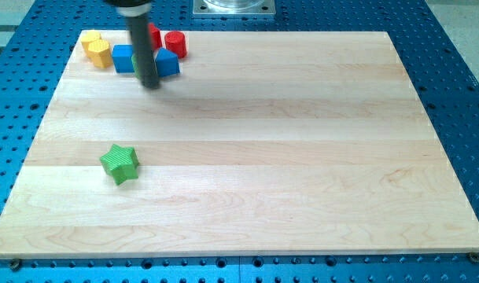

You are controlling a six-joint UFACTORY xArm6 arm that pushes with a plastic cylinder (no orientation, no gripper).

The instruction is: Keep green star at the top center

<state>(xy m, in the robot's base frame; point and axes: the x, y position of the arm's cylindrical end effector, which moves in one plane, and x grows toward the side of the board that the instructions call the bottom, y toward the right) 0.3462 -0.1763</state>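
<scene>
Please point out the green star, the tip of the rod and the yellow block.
green star [119,163], camera view, on its top face.
my tip [149,84], camera view, the rod's very end.
yellow block [97,49], camera view, on its top face.

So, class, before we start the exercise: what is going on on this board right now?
A robot arm with a straight dark rod works over a wooden board. My tip sits at the view's top left, right in front of a cluster of blocks: yellow blocks, blue blocks and red blocks. The green star lies alone in the lower left part, well apart from my tip, so it is not at the top centre yet.
</scene>
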